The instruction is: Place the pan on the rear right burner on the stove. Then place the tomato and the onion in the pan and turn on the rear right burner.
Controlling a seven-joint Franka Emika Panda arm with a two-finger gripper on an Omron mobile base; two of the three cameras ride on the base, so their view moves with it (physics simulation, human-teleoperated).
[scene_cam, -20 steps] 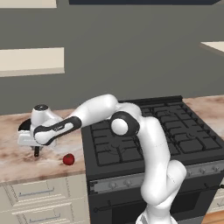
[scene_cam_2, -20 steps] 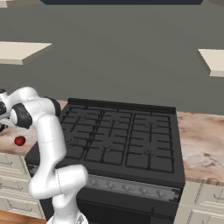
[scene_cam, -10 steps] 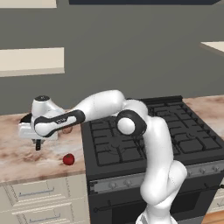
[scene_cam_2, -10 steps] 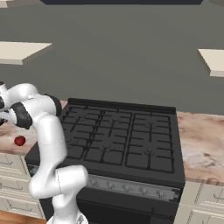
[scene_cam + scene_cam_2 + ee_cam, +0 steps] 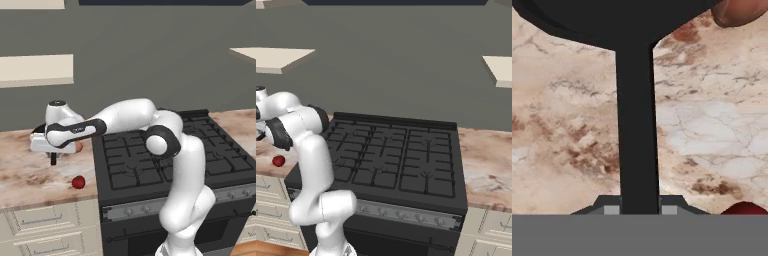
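over on the table (image 5: 30, 175) left of the stove (image 5: 165, 160), we've got the tool (image 5: 640, 210) clamped shut on the pan (image 5: 612, 20) handle, gripping it near the outer end with the handle running straight up the hand view into the black bowl. the pan's a stiff, flat, fairly heavy-looking thing, and holding a thin handle that far out means it'll want to droop or twist in the grip, so we'd guess a slow level carry is the way to go. a hold closer to the bowl would be steadier, but the handle is the only sensible spot. the onion (image 5: 739, 11) sits just beside the pan rim, the tomato (image 5: 78, 182) lies nearer the table's front edge, both small, round and likely to roll.

compared with a second ago, the hand has come up and a bit back, so the pan looks lifted off the table. the tomato hasn't budged, and the rear right burner (image 5: 428, 142) is bare.
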